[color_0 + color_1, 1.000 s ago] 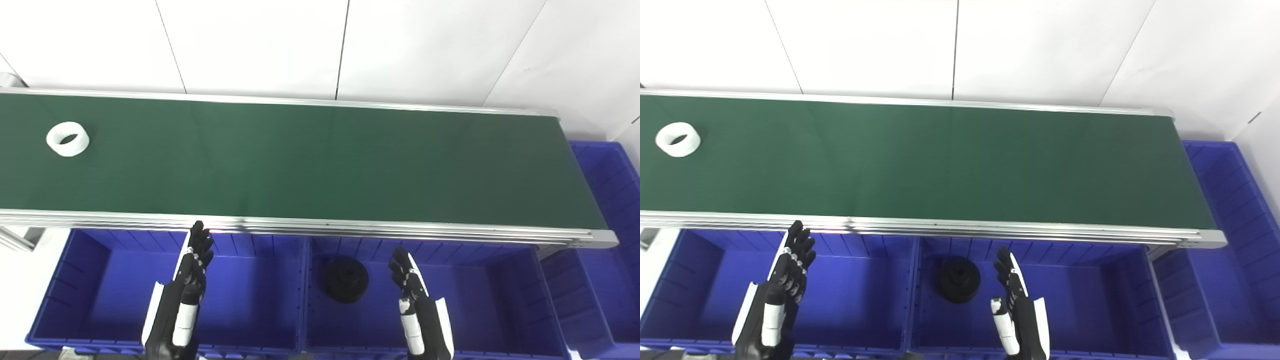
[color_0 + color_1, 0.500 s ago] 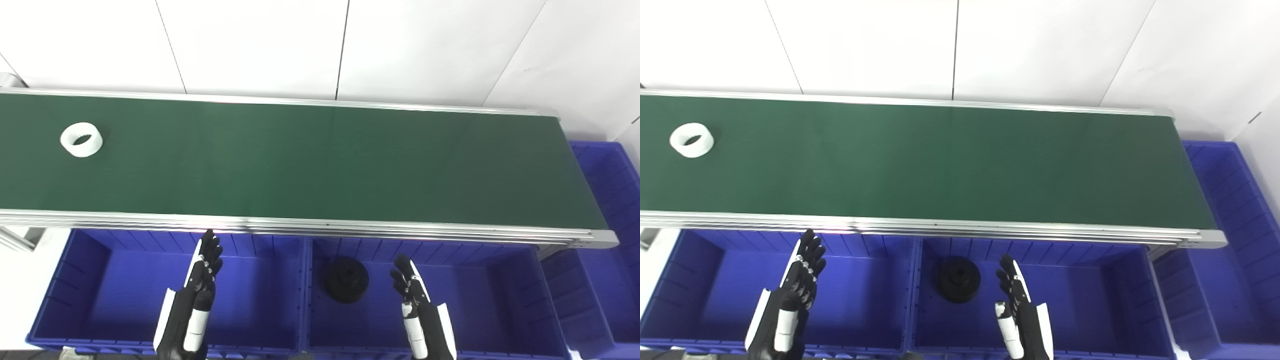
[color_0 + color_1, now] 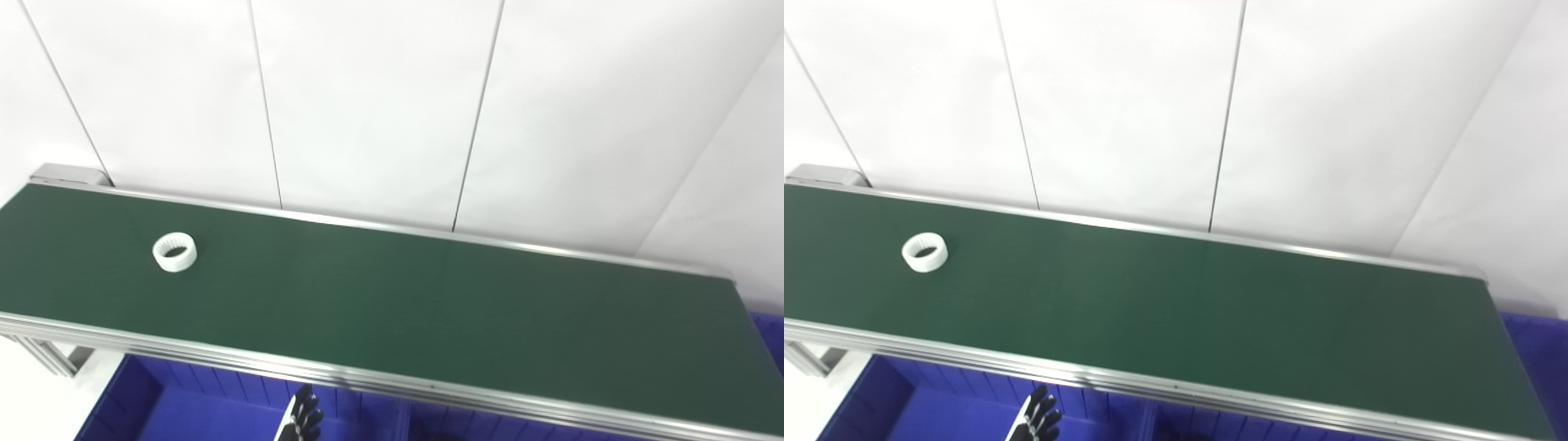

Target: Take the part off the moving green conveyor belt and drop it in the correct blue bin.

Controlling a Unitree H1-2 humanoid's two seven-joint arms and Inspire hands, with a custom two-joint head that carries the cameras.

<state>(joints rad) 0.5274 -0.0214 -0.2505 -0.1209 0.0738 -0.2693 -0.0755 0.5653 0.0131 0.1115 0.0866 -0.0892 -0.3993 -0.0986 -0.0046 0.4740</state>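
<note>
1. White ring part (image 3: 174, 252) lies flat on the green conveyor belt (image 3: 429, 306), hole up, toward the belt's nine o'clock end and clear of both aluminium rails. Nothing touches it.

2. Only the fingertips of the left hand (image 3: 301, 422) show, at the six o'clock edge of both views, above the left blue bin (image 3: 184, 416) just below the belt's near rail (image 3: 367, 383). They appear spread and hold nothing; the palm is out of frame.

3. The right hand is out of view, so its state cannot be judged.

4. The step in hand looks like the wait-and-reach: the ring is well apart from the left hand, toward ten o'clock from it.

5. To do this well, the hand should probably rise over the near rail and aim at a spot on the belt ahead of the ring, not at where it lies now, since the belt moves.

6. A grasp across the ring's outer wall, fingers on one side and thumb on the other, seems safest; a late closing could knock it away.

7. Which bin suits the ring cannot be told from these views.
</note>
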